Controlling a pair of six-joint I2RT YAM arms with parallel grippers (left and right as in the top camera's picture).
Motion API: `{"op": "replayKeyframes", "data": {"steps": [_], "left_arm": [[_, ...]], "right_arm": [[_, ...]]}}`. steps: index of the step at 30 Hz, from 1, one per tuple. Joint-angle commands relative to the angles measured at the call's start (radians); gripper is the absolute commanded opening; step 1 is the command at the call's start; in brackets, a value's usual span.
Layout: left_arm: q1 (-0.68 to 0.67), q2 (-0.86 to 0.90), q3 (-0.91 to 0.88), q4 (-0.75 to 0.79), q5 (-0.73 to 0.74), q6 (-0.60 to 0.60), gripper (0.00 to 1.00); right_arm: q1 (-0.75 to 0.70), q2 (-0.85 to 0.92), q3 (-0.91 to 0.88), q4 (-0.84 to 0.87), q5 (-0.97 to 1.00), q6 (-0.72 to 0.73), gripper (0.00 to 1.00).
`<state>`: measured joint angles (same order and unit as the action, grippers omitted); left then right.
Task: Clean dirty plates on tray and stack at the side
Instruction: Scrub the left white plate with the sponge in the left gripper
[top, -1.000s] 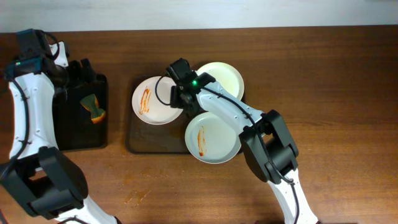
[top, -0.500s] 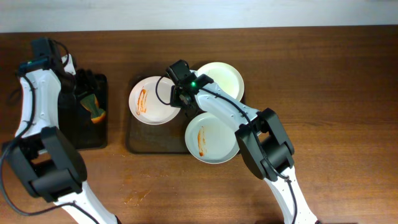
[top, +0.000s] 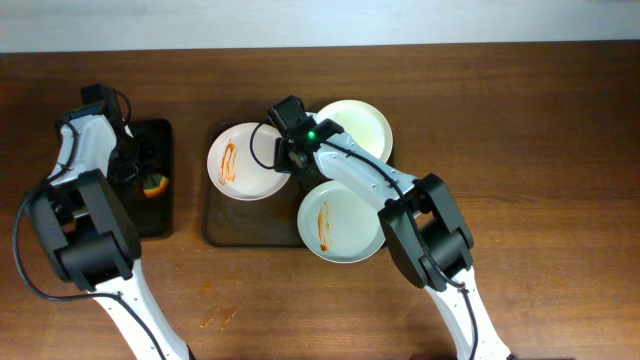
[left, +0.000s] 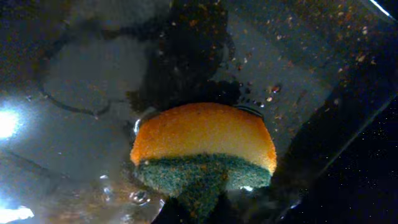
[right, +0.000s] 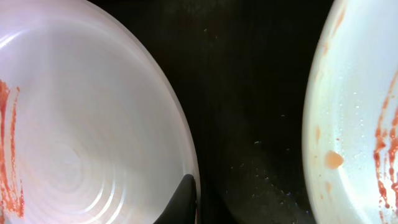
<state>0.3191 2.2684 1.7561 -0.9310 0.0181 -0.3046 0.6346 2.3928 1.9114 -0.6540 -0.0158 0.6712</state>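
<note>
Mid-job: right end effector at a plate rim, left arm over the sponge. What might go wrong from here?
1. The right end effector has one finger at the left plate's rim; a hold there may slip.
2. The front plate overhangs the tray edge, so a bump may tip it off.
3. The sponge lies in a wet black tray and may drip on the way over.

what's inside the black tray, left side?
A sponge, orange with a green scouring layer, lying on the wet, speckled floor of the black tray. From overhead the left arm covers much of the tray's left side, so anything else there is hidden.
</note>
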Motion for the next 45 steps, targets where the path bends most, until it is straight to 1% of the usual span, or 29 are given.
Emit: {"op": "replayKeyframes", "data": {"steps": [1,3,4,6,8,9,11,12,14,18,20,21,23,25,26,27,29,31,32,34,35,36,37,38,39,40,42,43,45], "left_arm": [[-0.002,-0.004,0.045,-0.033,-0.006,0.02,0.01],[-0.002,-0.074,0.13,-0.108,0.092,0.121,0.01],[-0.006,-0.109,0.154,-0.122,0.153,0.171,0.01],[-0.044,-0.16,0.156,-0.151,0.19,0.231,0.01],[-0.119,-0.156,0.145,-0.162,0.232,0.277,0.01],[-0.194,-0.156,0.114,-0.127,0.233,0.312,0.01],[-0.275,-0.154,0.051,-0.036,0.221,0.329,0.01],[-0.294,-0.153,0.015,0.01,0.204,0.328,0.01],[-0.317,-0.153,-0.116,0.145,0.102,0.328,0.01],[-0.325,-0.153,-0.313,0.356,0.097,0.374,0.01],[-0.325,-0.153,-0.35,0.353,0.098,0.373,0.01],[-0.33,-0.153,-0.355,0.296,0.15,0.373,0.01],[-0.33,-0.154,-0.355,0.187,0.332,0.375,0.01],[-0.33,-0.154,-0.355,0.114,0.425,0.412,0.01],[-0.33,-0.154,-0.355,0.117,0.423,0.412,0.01],[-0.329,-0.154,-0.355,0.137,0.419,0.412,0.01],[-0.327,-0.154,-0.355,0.258,0.366,0.403,0.01],[-0.327,-0.154,-0.355,0.409,0.255,0.395,0.01],[-0.327,-0.154,-0.355,0.478,0.162,0.345,0.01],[-0.327,-0.154,-0.355,0.556,0.061,0.315,0.01],[-0.328,-0.154,-0.355,0.571,-0.01,0.288,0.01],[-0.327,-0.154,-0.355,0.544,-0.066,0.249,0.01],[-0.327,-0.154,-0.355,0.502,-0.066,0.237,0.01],[-0.327,-0.154,-0.355,0.421,-0.026,0.237,0.01],[-0.327,-0.154,-0.355,0.324,0.06,0.244,0.01],[-0.328,-0.154,-0.355,0.278,0.127,0.274,0.01],[-0.327,-0.154,-0.351,0.183,0.333,0.357,0.01],[-0.323,-0.154,-0.35,0.192,0.387,0.362,0.01],[-0.323,-0.154,-0.349,0.28,0.386,0.362,0.01]], "right_arm": [[0.0,0.022,0.0,-0.027,-0.027,-0.039,0.04],[0.0,0.022,0.002,-0.026,-0.041,-0.039,0.04],[-0.001,0.021,0.004,-0.026,-0.045,-0.039,0.04],[-0.007,0.015,0.004,-0.026,-0.074,-0.058,0.04],[-0.021,0.015,0.004,-0.022,-0.114,-0.062,0.04],[-0.033,0.015,0.004,-0.023,-0.129,-0.062,0.04],[-0.035,0.015,0.004,-0.023,-0.135,-0.062,0.04],[-0.035,0.015,0.004,-0.023,-0.136,-0.062,0.04],[-0.035,0.015,0.004,-0.023,-0.139,-0.062,0.04],[-0.036,0.015,0.004,-0.015,-0.139,-0.062,0.04],[-0.036,0.015,0.004,-0.015,-0.139,-0.062,0.04],[-0.036,0.015,0.004,-0.015,-0.138,-0.062,0.04],[-0.036,0.015,0.004,-0.012,-0.138,-0.061,0.04],[-0.035,0.015,0.004,-0.012,-0.139,-0.062,0.04],[-0.035,0.015,0.004,-0.012,-0.139,-0.061,0.04],[-0.035,0.015,0.004,-0.012,-0.139,-0.062,0.04],[-0.034,0.015,0.004,-0.012,-0.139,-0.062,0.04],[-0.033,0.015,0.004,-0.013,-0.138,-0.062,0.04],[-0.033,0.015,0.004,-0.013,-0.138,-0.061,0.04],[-0.033,0.015,0.004,-0.013,-0.138,-0.062,0.04],[-0.033,0.015,0.004,-0.012,-0.138,-0.062,0.04],[-0.033,0.015,0.004,-0.012,-0.138,-0.062,0.04],[-0.033,0.015,0.004,-0.012,-0.138,-0.062,0.04],[-0.033,0.015,0.004,-0.012,-0.138,-0.061,0.04],[-0.033,0.015,0.004,-0.012,-0.138,-0.061,0.04],[-0.033,0.015,0.004,-0.012,-0.139,-0.061,0.04],[-0.033,0.015,0.004,-0.016,-0.139,-0.061,0.04],[-0.033,0.015,0.004,-0.016,-0.139,-0.061,0.04],[-0.033,0.015,0.004,-0.019,-0.139,-0.061,0.04]]}}
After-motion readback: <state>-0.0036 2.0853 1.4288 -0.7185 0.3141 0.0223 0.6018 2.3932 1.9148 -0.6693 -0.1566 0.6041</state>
